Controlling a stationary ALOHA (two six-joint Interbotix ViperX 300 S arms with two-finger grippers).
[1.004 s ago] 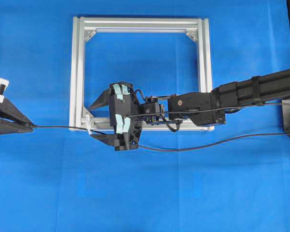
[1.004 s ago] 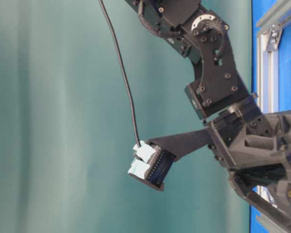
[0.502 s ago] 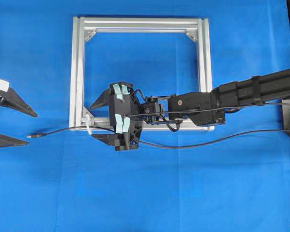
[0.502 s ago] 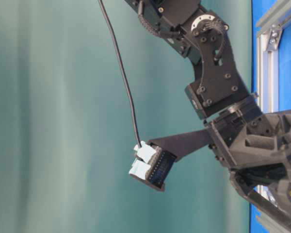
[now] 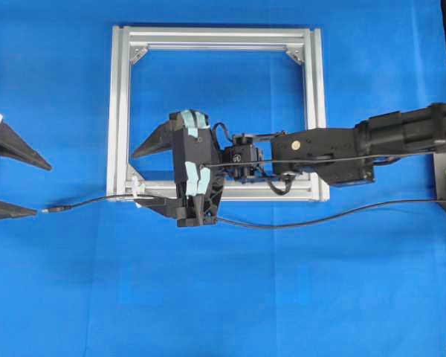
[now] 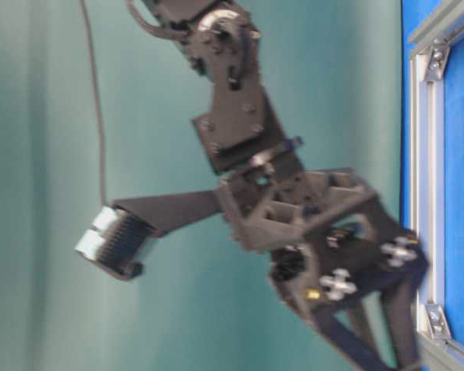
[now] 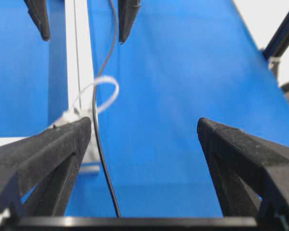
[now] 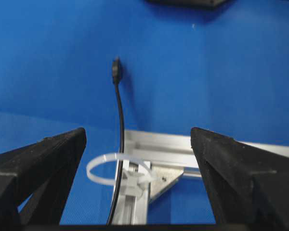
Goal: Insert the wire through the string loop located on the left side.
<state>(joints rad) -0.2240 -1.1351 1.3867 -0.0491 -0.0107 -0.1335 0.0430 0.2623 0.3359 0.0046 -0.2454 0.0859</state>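
Observation:
The wire (image 5: 97, 199) is a thin black cable lying on the blue cloth. It runs from the right, under my right gripper (image 5: 138, 178) and through the string loop (image 5: 137, 192). Its plug (image 5: 53, 210) rests just off the lower fingertip of my left gripper (image 5: 43, 190), which is open and holds nothing. The right gripper is open too, above the frame's near-left corner. In the right wrist view the wire (image 8: 120, 125) crosses the white loop (image 8: 103, 168) between the wide jaws of the right gripper (image 8: 138, 134). In the left wrist view the loop (image 7: 106, 91) and the wire (image 7: 97, 144) lie close to one finger of the left gripper (image 7: 144, 125).
The silver aluminium frame (image 5: 119, 111) lies flat on the blue cloth, with the loop tied at its near-left corner. The right arm (image 5: 357, 141) reaches across the frame's lower bar. The table-level view shows the blurred right wrist (image 6: 294, 216) beside the frame (image 6: 421, 154).
My left gripper opened and let go of the plug, which now lies on the cloth. The right gripper and arm rose slightly.

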